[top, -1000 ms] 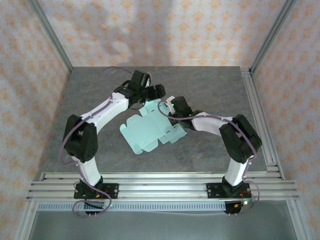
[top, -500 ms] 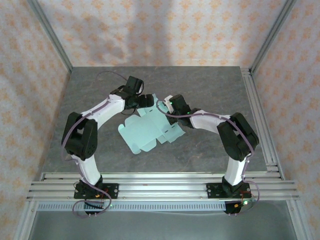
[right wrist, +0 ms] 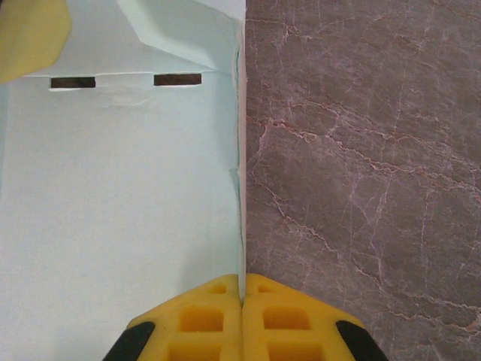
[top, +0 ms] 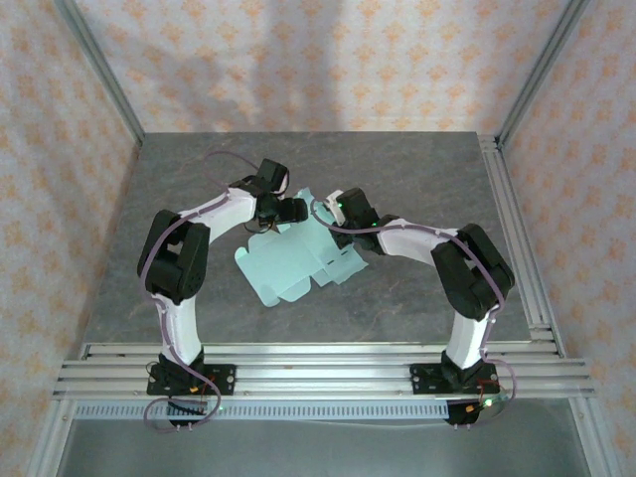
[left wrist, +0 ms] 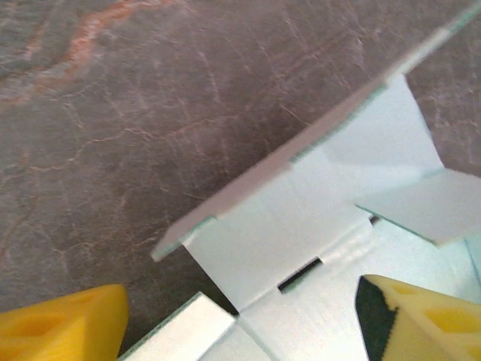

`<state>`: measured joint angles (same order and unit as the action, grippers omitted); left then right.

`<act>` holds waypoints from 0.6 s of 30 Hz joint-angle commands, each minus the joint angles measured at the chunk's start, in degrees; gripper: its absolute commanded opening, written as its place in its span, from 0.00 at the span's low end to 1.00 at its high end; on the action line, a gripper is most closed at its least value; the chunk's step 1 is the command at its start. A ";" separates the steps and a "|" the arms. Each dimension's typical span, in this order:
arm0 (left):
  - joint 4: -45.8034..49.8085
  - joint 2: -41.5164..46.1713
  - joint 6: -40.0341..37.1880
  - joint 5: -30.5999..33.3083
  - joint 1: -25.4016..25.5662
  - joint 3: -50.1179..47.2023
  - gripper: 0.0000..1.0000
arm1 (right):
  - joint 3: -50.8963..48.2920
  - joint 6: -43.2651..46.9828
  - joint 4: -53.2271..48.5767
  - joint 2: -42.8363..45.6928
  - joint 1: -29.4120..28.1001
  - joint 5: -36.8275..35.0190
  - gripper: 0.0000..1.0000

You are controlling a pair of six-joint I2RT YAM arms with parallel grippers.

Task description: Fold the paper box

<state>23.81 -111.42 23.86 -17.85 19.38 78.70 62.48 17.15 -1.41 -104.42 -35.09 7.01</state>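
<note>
Both at paper box (top: pixel 293 260) far edge: R tool (right wrist: pixel 242 299) pinches it, L tool (left wrist: pixel 242 304) open.

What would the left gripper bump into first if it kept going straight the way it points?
Most likely the paper box: its raised flap stands right ahead of the open left gripper. The table lies beyond it, though depth is hard to judge.

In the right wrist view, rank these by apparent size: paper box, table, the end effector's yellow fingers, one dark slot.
1. paper box and table: about alike, roughly half the frame each.
2. right end effector, enlarged by nearness to the camera.
3. slot, smallest.
</note>
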 commanded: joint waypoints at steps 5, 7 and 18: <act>1.16 4.19 -0.64 -5.02 -0.08 -0.09 0.75 | 1.68 -0.80 -1.02 -0.68 0.02 -0.63 0.00; 1.14 4.79 -0.73 -6.26 -0.13 -0.61 0.75 | 1.67 -0.79 -1.13 -0.88 0.04 -0.79 0.00; -1.00 3.35 1.13 -12.38 -0.04 -4.33 0.76 | 1.77 -1.22 -1.31 -1.58 0.02 -1.16 0.00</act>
<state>23.40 -107.74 24.14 -27.88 19.38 75.29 62.63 16.56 -1.74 -104.88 -35.09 7.01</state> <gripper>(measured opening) 0.757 0.048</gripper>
